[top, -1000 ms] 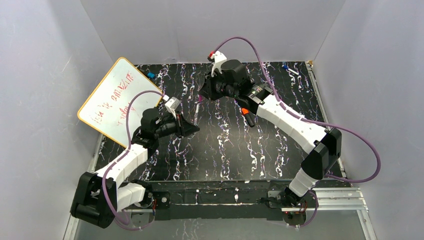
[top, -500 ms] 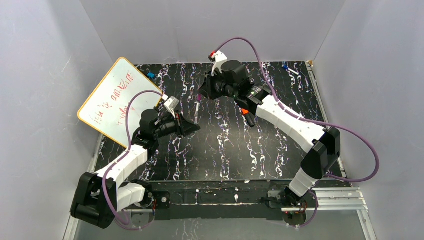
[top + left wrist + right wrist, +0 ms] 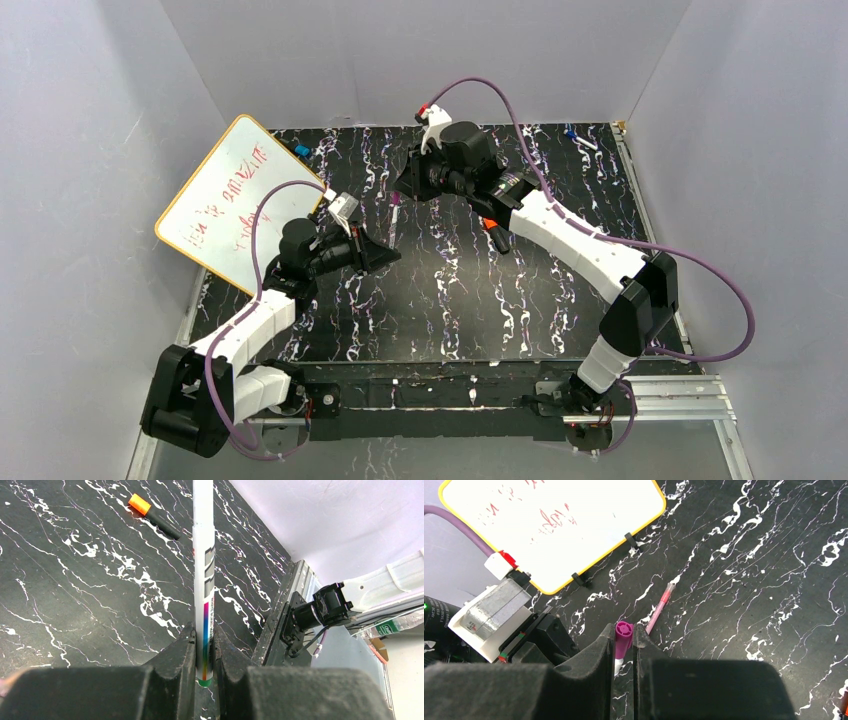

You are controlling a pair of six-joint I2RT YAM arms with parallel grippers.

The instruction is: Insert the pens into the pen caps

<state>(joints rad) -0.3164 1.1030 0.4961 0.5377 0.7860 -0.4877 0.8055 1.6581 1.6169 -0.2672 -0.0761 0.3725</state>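
Evidently, the capping of the whitish pen [image 3: 203, 570] is the step in hand. The pen is clamped near its green end by the left gripper [image 3: 204, 633], a short way out from the whiteboard [image 3: 549, 525], with its shaft running on toward the other arm. The magenta cap [image 3: 623, 637] is pinched between the fingers of the right gripper [image 3: 623, 629], just off the whiteboard's yellow-edged corner, and a white length of pen shows directly under it. The cap is judged to be at or on the pen's tip; how far it is seated cannot be told.

For the next move, a straight push along the pen's axis is called for, with both grips kept firm and the two parts in line, so that the thin shaft is not bent.

The pink pen [image 3: 660, 608] lies uncapped on the table, a little farther from the whiteboard than the cap. The black pen with the orange end [image 3: 154, 516] lies well apart from the whiteboard, beyond both grippers.

Against the earlier frame, the right gripper has been shifted slightly toward the whiteboard, while the left gripper has been kept where it was.
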